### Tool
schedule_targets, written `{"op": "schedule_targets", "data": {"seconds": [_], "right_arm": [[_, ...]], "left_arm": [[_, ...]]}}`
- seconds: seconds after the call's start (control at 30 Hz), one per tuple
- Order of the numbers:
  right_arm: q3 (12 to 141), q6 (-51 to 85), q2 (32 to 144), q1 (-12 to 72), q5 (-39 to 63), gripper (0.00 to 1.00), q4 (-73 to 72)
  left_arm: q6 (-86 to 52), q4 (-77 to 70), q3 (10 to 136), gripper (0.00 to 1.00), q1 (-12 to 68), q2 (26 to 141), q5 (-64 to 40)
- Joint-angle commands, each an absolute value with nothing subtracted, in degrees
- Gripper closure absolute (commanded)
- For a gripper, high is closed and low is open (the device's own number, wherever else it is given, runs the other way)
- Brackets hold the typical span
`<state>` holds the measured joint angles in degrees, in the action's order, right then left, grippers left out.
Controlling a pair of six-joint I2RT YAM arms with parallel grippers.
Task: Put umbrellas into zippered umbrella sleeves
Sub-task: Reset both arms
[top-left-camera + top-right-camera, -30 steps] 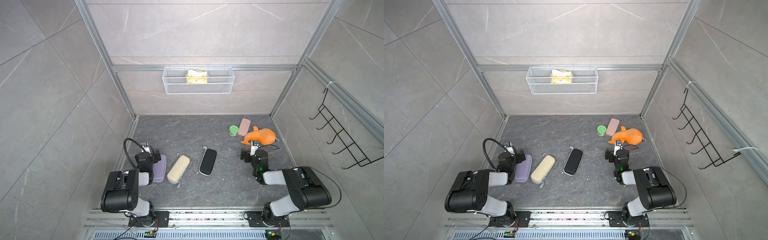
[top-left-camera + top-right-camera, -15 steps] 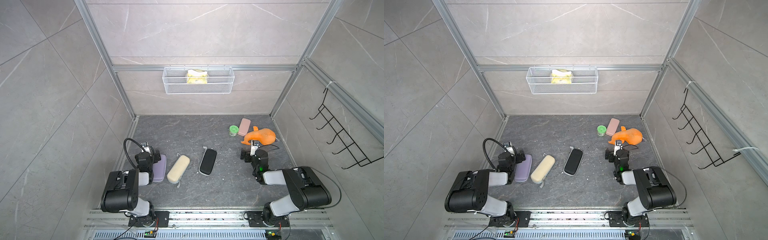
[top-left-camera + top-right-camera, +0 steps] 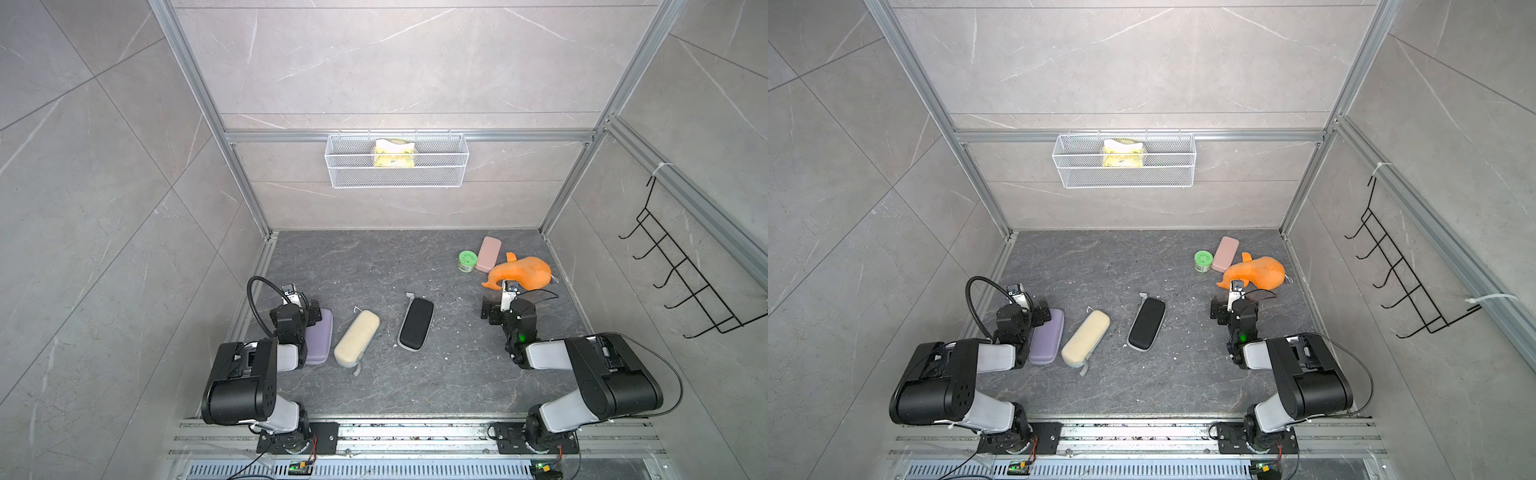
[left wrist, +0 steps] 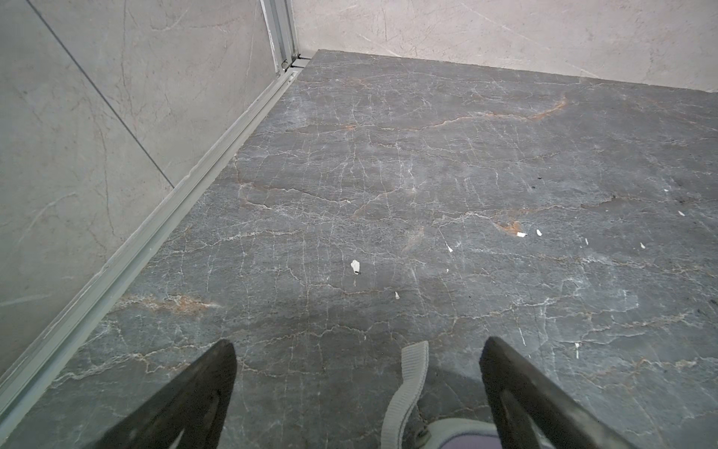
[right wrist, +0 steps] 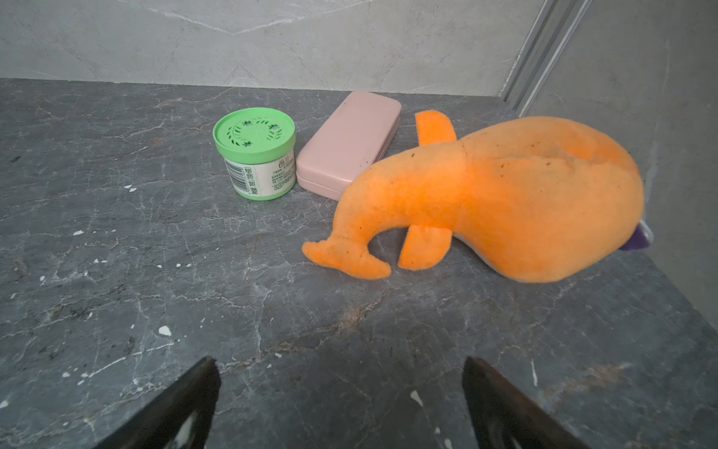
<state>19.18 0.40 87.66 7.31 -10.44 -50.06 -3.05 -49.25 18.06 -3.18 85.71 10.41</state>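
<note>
Three zippered umbrella sleeves lie shut on the dark floor in both top views: a lilac one (image 3: 320, 338), a cream one (image 3: 356, 338) and a black one (image 3: 416, 324). The umbrellas are out of view. My left gripper (image 4: 357, 350) hangs open low over the far end of the lilac sleeve (image 4: 470, 443), and that sleeve's grey strap (image 4: 408, 385) lies between the fingers. In a top view the left gripper (image 3: 301, 309) is at the lilac sleeve's far left corner. My right gripper (image 5: 340, 365) is open over bare floor, just short of the orange plush toy (image 5: 505, 198).
At the back right stand a green-lidded jar (image 3: 467, 261), a flat pink case (image 3: 488, 253) and the plush toy (image 3: 521, 273). A wire basket (image 3: 397, 176) holding a yellow packet hangs on the back wall. A black hook rack (image 3: 681, 282) is on the right wall. The left wall's rail (image 4: 155, 233) runs close by my left gripper.
</note>
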Motion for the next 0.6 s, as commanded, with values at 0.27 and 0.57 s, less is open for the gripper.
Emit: {"op": "schedule_targets", "data": {"seconds": [0.27, 0.57], "right_arm": [[20.0, 0.3, 87.1, 7.4, -10.6, 0.00, -51.6], [20.0, 0.3, 87.0, 7.5, -10.7, 0.00, -51.6]], "left_arm": [[-0.6, -48.9, 20.6, 0.00, -1.4, 86.1, 8.4], [-0.5, -49.3, 20.3, 0.00, -1.4, 86.0, 8.3]]}}
